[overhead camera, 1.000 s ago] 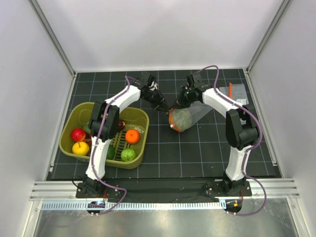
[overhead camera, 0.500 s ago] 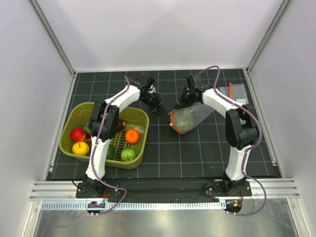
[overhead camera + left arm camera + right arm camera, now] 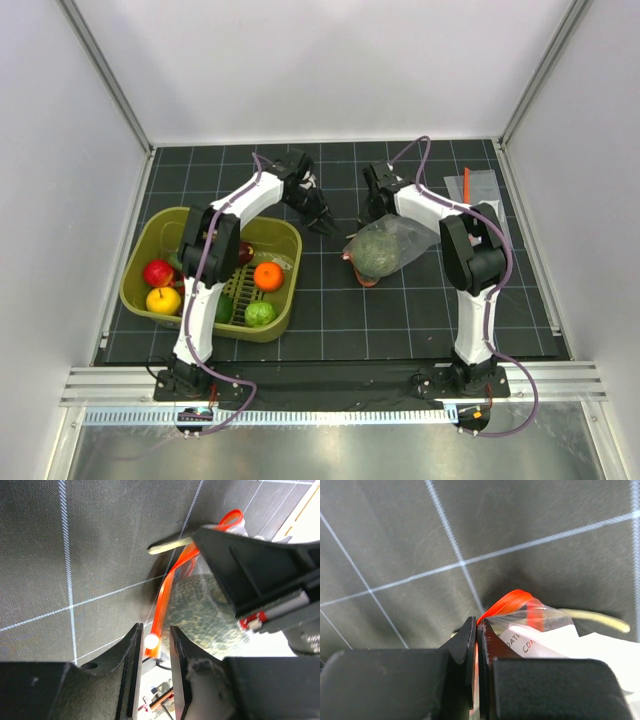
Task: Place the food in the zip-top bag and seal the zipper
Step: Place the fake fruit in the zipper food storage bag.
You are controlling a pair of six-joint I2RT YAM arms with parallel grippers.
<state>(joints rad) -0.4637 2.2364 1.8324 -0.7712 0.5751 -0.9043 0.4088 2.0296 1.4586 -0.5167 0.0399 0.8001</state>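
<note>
The clear zip-top bag (image 3: 402,234) lies on the mat right of centre with the pale-green mottled round food (image 3: 378,248) inside. Its orange-red zipper (image 3: 170,590) curves along the mouth. My right gripper (image 3: 372,204) is shut on the zipper strip (image 3: 507,602) at the bag's far corner; in the right wrist view (image 3: 477,626) the jaws pinch it flat. My left gripper (image 3: 325,222) hovers just left of the bag's mouth, jaws narrowly open and empty (image 3: 156,630); the zipper's white end (image 3: 151,641) shows beyond the gap.
The olive-green basket (image 3: 160,225) at the left holds a red piece (image 3: 157,272), a yellow one (image 3: 163,299), the orange (image 3: 267,275), a green one (image 3: 260,313) and a dark red one (image 3: 245,252). A second flat clear bag (image 3: 480,187) lies at the back right.
My right gripper has come down and slightly right with the zipper, and the bag with the green food has sunk onto the mat. My left gripper has drawn back slightly from the mouth.
</note>
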